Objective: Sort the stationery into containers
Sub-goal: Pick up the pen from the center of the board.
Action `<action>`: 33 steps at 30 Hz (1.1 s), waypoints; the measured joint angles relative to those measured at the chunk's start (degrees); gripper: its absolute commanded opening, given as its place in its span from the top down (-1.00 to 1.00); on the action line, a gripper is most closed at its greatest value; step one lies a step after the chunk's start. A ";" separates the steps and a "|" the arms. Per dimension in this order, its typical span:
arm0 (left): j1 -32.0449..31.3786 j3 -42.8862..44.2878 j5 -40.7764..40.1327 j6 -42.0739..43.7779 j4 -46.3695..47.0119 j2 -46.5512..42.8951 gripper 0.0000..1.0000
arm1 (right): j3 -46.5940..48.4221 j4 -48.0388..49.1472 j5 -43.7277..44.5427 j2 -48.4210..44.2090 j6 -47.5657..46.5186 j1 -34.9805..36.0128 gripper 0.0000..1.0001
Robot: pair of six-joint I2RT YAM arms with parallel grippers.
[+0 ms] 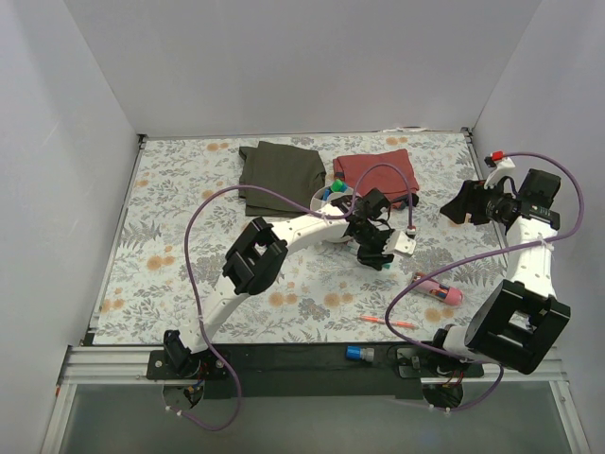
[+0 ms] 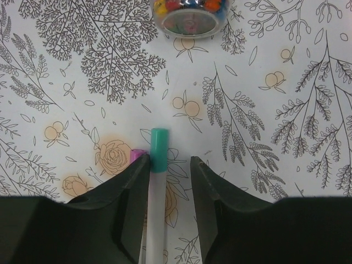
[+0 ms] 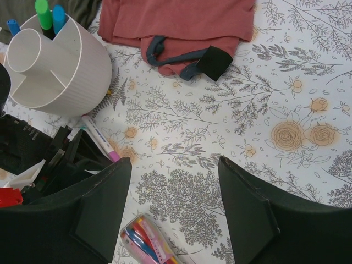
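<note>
Right wrist view: ahead-left of the wide-open, empty right end effector (image 3: 173,163), a ribbed, divided white bowl (image 3: 66,82) holds a green-capped marker (image 3: 43,13) and a blue-capped marker (image 3: 59,17). The left end effector (image 2: 169,160), jaws parted, straddles a slim teal-capped white pen (image 2: 155,190) on the table (image 2: 286,181).

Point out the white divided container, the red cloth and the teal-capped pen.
white divided container (image 3: 82,74): right wrist view, on its ribbed outer wall.
red cloth (image 3: 176,22): right wrist view, on the middle of the folded fabric.
teal-capped pen (image 2: 156,192): left wrist view, on its white barrel below the cap.
</note>
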 measured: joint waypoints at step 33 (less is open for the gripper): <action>6.69 -24.04 1.05 -19.30 12.98 -28.26 1.00 | 2.36 -11.91 -2.49 -3.82 -21.31 8.63 -0.33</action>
